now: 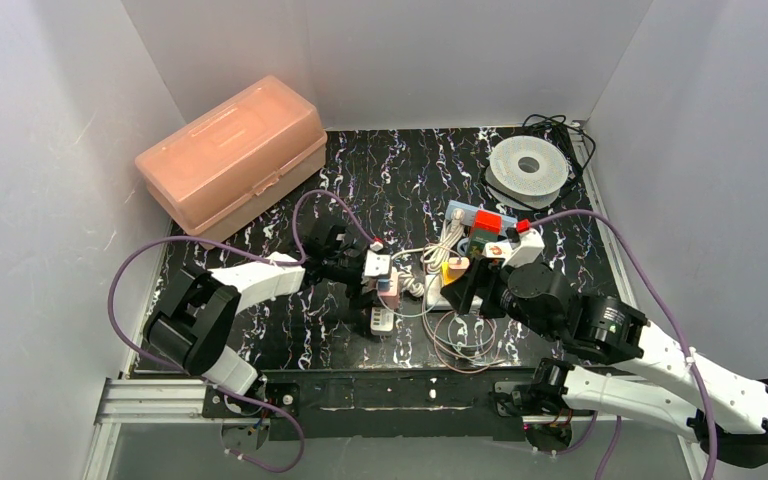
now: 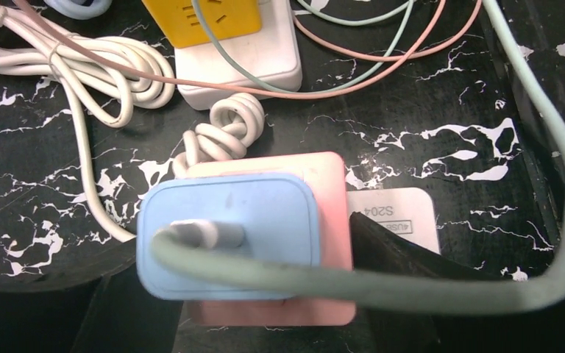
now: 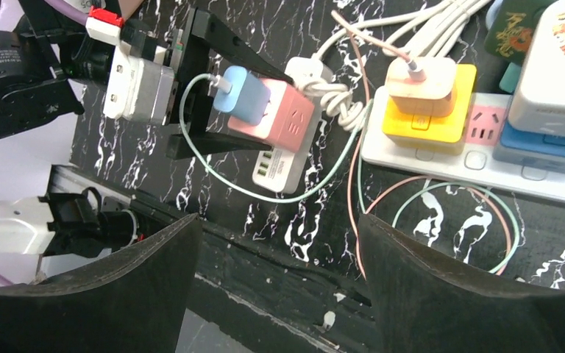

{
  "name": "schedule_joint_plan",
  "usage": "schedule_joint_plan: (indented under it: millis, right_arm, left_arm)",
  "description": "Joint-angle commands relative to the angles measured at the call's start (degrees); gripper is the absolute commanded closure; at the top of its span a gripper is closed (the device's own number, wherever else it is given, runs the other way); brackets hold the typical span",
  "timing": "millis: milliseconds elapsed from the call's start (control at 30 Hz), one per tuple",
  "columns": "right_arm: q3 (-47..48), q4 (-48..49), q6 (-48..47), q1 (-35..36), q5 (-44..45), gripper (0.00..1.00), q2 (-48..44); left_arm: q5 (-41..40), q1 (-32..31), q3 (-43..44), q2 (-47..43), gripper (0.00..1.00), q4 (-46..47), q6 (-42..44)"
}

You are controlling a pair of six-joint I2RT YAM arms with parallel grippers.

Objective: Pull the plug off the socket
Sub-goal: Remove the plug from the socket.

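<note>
1. The blue plug [image 3: 236,90] sits between the fingers of the left gripper [image 3: 272,103], pushed into the face of the pink cube socket [image 3: 283,112] that lies just past it towards the fingertips.
2. These fingers [image 2: 393,254] stand apart, one on each flank of plug and cube and very close to their sides. I cannot tell whether they press yet.
3. The right gripper [image 3: 279,220] hangs with its fingers wide apart and nothing between them. The plug is well beyond its fingertips, to their left.
4. A green cable [image 2: 441,290] leaves the plug's outer face and loops across the left fingers. It is soft and should not be pulled, since the lead could slip out of the plug.
5. The plug looks like a light, stiff plastic shell with smooth, rounded and rather slippery sides. It is best held on its two flat flanks, short of the cube.
6. The cube is light and loose, resting on a white strip [image 3: 278,168] under the lower finger, so it would likely lift along with the plug.
7. The free right fingers could pin the cube while the plug is drawn straight out.
</note>
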Motion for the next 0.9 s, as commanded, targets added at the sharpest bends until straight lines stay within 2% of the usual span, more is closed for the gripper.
schedule_joint_plan:
  millis: [0,167,300,400,500,667,867]
  right_arm:
    - [-1.2,-0.3,1.7,-0.3,-4.2,0.16,-1.7]
    - [-7.9,4.1,3.7,-0.3,-13.6,0.19,-7.3]
    - [-15.1,11.6,7.3,-0.3,-19.0,0.22,-7.3]
    - [-18.4,17.7,7.8,-0.2,-20.5,0.23,-3.8]
    - [-19.7,22.8,7.3,-0.2,-19.9,0.22,0.1]
    - [-22.5,31.8,8.5,-0.2,-16.6,0.15,5.9]
    - [-26.7,48.8,9.6,-1.6,-13.3,0.09,13.6]
  left_arm:
    - [1.1,-0.8,1.8,-1.5,0.35,-6.0,0.0]
    - [-0.8,-1.5,3.9,-2.7,0.70,-7.5,-1.8]
    - [-4.2,-1.9,4.4,-4.1,0.87,-7.1,-5.0]
    - [-6.4,-2.2,4.7,-5.3,0.91,-6.2,-7.5]
    - [-8.6,-2.3,6.6,-6.1,1.00,-6.8,-11.6]
    - [-10.7,-2.3,10.2,-6.9,1.00,-8.8,-15.7]
    - [-10.2,-2.3,13.1,-7.3,1.00,-11.6,-18.0]
